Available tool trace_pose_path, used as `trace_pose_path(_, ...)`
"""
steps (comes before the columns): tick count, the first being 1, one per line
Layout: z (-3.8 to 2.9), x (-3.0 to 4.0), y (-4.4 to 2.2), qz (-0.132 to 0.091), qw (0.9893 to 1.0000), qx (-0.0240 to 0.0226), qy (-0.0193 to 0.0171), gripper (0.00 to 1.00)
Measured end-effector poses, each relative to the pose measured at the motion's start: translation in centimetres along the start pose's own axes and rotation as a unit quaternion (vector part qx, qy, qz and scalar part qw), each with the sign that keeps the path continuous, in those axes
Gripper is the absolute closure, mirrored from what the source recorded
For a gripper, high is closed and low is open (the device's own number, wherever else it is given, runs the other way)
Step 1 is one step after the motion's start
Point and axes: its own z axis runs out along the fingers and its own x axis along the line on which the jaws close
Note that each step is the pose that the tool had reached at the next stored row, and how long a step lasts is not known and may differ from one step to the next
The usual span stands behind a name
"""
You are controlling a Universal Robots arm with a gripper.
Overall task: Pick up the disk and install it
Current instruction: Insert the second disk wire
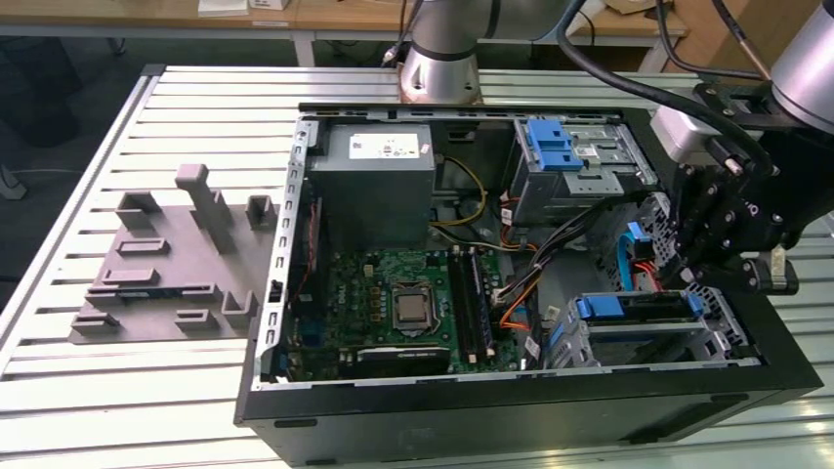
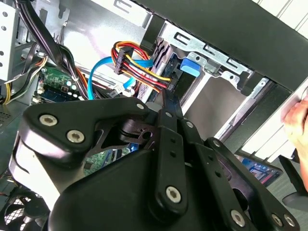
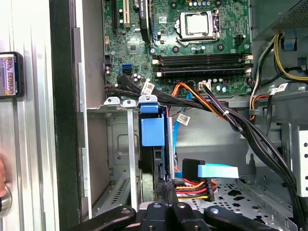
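Observation:
The disk [image 3: 160, 161] stands on edge inside the silver drive cage [image 3: 113, 144] at the case's front corner. Its blue carrier frame [image 3: 153, 127] shows at the cage mouth. The exterior view shows the same blue frame [image 1: 635, 306] in the cage at the case's lower right. In the second wrist view the disk's blue tab [image 2: 190, 66] sits just past the fingertips. My gripper [image 3: 166, 192] is shut, its thin fingertips [image 2: 169, 102] pressed together at the disk's cabled end, beside the red-yellow power plug [image 3: 192, 186]. In the exterior view the gripper [image 1: 688, 278] hangs over that cage.
The open case holds a grey power supply box [image 1: 378, 171], an upper cage with a blue latch [image 1: 561, 147] and the motherboard [image 1: 404, 303]. Cable bundles [image 3: 240, 120] run close to the gripper. A grey fixture [image 1: 170, 254] lies outside the case. A person's hand [image 2: 296, 115] rests outside the case wall.

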Motion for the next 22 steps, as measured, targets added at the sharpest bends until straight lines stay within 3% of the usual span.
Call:
trace_pose_path(5, 0.00, 0.02, 0.20, 0.000, 1.0000, 0.0000, 0.0000, 0.89)
trace_pose_path(16, -0.11, 0.11, 1.35, 0.000, 1.0000, 0.0001, 0.0001, 0.89)
trace_pose_path(22, -1.42, 0.14, 1.47, 0.000, 1.0000, 0.0001, -0.0001, 0.89)
